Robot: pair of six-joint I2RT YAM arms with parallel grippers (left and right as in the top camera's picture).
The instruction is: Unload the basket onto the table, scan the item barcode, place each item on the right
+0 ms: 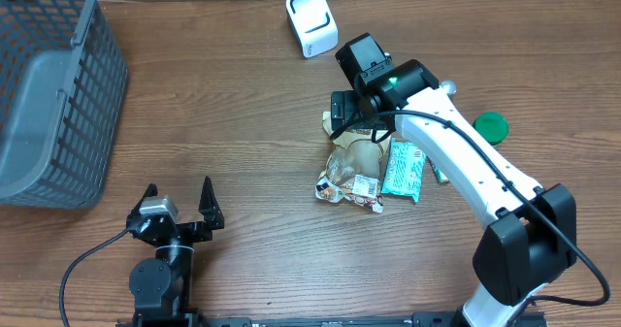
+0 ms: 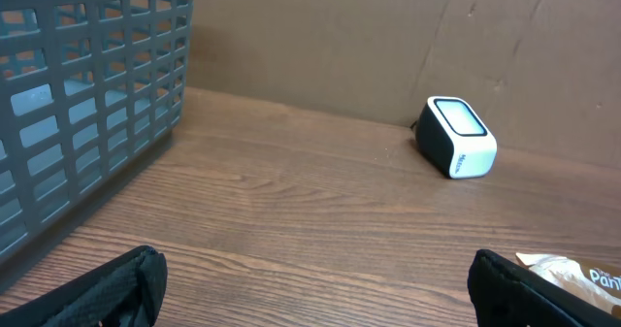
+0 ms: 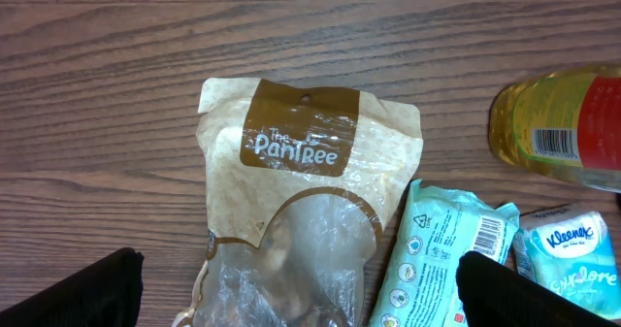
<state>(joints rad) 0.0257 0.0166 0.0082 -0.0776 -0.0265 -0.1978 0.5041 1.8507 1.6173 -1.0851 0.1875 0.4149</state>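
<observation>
A white barcode scanner (image 1: 310,21) (image 2: 456,136) stands at the back of the table. A brown-and-clear PanTree snack bag (image 1: 351,167) (image 3: 310,172) lies flat at mid-table. My right gripper (image 1: 349,114) (image 3: 306,293) hovers over it, open, fingers either side of the bag's clear part, holding nothing. A teal wipes pack (image 1: 403,170) (image 3: 441,259) with a printed barcode lies just right of the bag. My left gripper (image 1: 178,196) (image 2: 315,288) sits open and empty near the front left, over bare wood.
A grey mesh basket (image 1: 49,84) (image 2: 78,84) fills the back left corner. Right of the wipes lie a Kleenex pack (image 3: 568,259) and a yellow bottle (image 3: 553,128) with a red label and green cap (image 1: 491,126).
</observation>
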